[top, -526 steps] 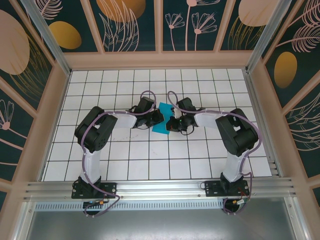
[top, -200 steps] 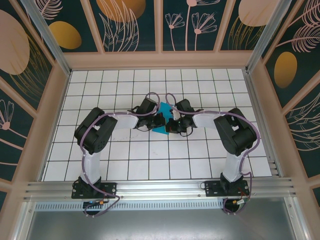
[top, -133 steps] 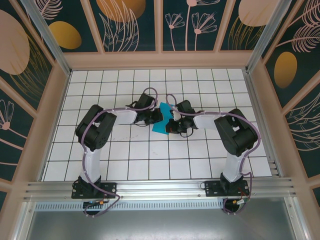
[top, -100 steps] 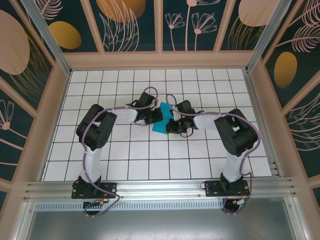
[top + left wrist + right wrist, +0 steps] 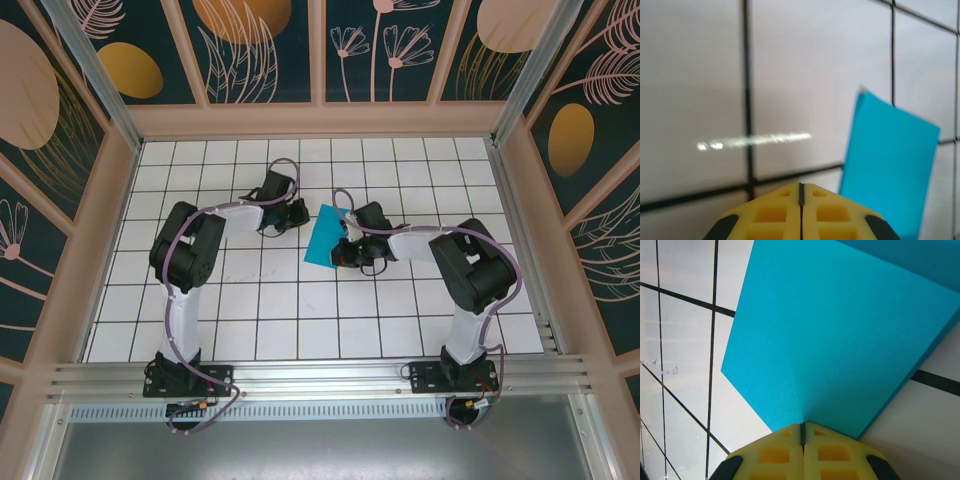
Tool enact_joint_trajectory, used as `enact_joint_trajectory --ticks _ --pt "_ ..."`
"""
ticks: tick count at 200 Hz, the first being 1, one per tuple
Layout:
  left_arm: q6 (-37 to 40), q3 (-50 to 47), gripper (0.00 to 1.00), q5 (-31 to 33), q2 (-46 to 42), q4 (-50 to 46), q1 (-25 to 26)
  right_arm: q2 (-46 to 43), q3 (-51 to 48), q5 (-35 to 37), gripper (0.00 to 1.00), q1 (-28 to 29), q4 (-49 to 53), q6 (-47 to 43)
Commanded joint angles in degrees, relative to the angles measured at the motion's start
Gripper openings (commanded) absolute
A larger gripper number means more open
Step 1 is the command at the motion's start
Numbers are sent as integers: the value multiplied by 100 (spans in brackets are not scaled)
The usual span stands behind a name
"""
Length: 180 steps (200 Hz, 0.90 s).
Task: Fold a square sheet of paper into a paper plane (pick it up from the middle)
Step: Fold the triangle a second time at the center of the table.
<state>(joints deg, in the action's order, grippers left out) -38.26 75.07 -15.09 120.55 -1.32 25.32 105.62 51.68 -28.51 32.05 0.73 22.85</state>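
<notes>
The square sheet of paper [image 5: 324,238] is a folded teal-blue piece near the middle of the gridded floor, its layers creased. My right gripper [image 5: 343,250] is shut on its right-hand edge. In the right wrist view the sheet [image 5: 840,340] fans out from the closed yellow fingertips [image 5: 802,425], with a crease running from the pinch. My left gripper [image 5: 297,216] sits about one tile left of the paper, shut and holding nothing. In the left wrist view its fingertips [image 5: 800,186] meet over bare floor, and the sheet [image 5: 890,160] lies ahead to the right.
The white gridded floor [image 5: 300,310] is ringed by a low wooden frame [image 5: 320,120] under patterned walls. An aluminium rail [image 5: 320,375] with both arm bases runs along the near edge.
My left gripper has pulled back to the left, off the paper. The right gripper has stayed shut on the sheet, which now shows more fully.
</notes>
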Motion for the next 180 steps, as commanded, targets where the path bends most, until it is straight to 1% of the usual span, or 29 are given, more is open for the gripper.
enact_joint_trajectory --ticks 1,15,43,63,84,115,137,161,180 --pt "311 174 9 346 -111 -192 -89 433 -448 853 0 40 1318 -19" --pt "247 -18 9 131 -408 19 -89 384 -402 809 0 38 1283 -5" --pt "-41 -636 10 -525 -849 656 23 259 -317 552 0 38 1120 59" --pt "-161 -902 9 -875 -895 958 237 204 -275 420 0 38 1029 88" --pt "-247 -1027 8 -1071 -809 1186 461 180 -225 346 0 29 1009 88" --pt "-246 -910 6 -892 -462 1094 608 174 -167 311 0 29 1064 53" --pt "-186 -774 5 -526 -332 870 615 91 -150 303 0 29 1071 -7" --pt "-108 -642 4 -160 -223 637 613 -63 -27 142 0 21 920 -42" --pt "-72 -577 3 -47 -140 510 613 -179 151 53 0 20 773 25"
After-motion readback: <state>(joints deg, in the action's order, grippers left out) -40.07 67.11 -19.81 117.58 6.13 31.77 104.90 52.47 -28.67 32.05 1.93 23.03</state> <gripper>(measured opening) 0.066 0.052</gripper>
